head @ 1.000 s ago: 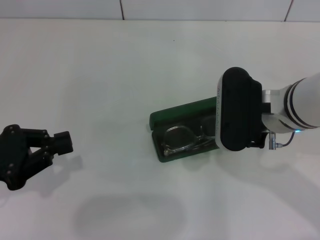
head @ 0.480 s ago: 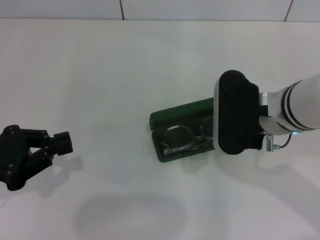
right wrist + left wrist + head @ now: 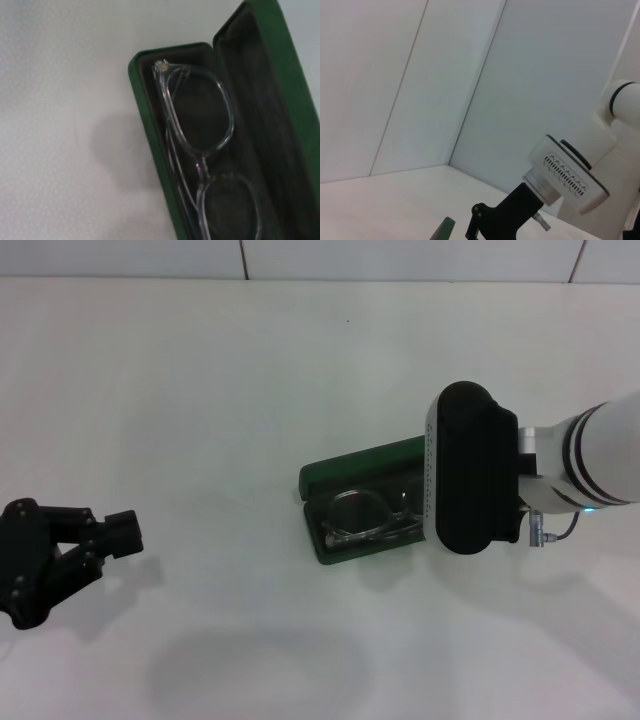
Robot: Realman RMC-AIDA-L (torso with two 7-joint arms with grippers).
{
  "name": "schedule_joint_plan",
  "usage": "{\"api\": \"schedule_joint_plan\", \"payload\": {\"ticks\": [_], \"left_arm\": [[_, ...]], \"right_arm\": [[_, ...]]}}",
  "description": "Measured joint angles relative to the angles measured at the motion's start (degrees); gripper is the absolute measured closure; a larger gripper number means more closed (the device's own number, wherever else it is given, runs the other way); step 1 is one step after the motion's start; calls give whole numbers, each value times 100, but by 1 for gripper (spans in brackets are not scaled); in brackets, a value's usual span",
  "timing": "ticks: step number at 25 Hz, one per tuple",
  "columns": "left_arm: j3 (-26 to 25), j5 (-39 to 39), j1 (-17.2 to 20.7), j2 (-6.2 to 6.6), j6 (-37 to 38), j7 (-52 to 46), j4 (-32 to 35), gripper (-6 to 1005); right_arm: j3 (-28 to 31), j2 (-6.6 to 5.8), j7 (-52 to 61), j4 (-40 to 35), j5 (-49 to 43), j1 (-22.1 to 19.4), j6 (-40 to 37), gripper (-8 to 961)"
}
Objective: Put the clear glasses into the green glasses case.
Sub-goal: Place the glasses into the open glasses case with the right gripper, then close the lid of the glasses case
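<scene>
The clear glasses [image 3: 365,518] are seen lying inside the open green glasses case [image 3: 345,476] — little has changed there. The left gripper [image 3: 120,532], fingers apart, has been pulled slightly nearer at far left. The right gripper's fingers cannot be told — it stays over the case's right end.

A plain white table [image 3: 250,390] meets a white tiled wall [image 3: 400,255] with thin dark seams.
</scene>
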Motion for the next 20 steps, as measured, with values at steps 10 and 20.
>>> {"api": "schedule_joint_plan", "payload": {"ticks": [10,20], "left_arm": [[-101,-339,127,-10,11,-14,54,901],[-581,-496,-162,-78,13,-189,138,854]], "right_arm": [[291,-19,13,-1182,58,-562,-367,889],[2668,-45,-1167,-1924,2895,-1379,-1400,888]]}}
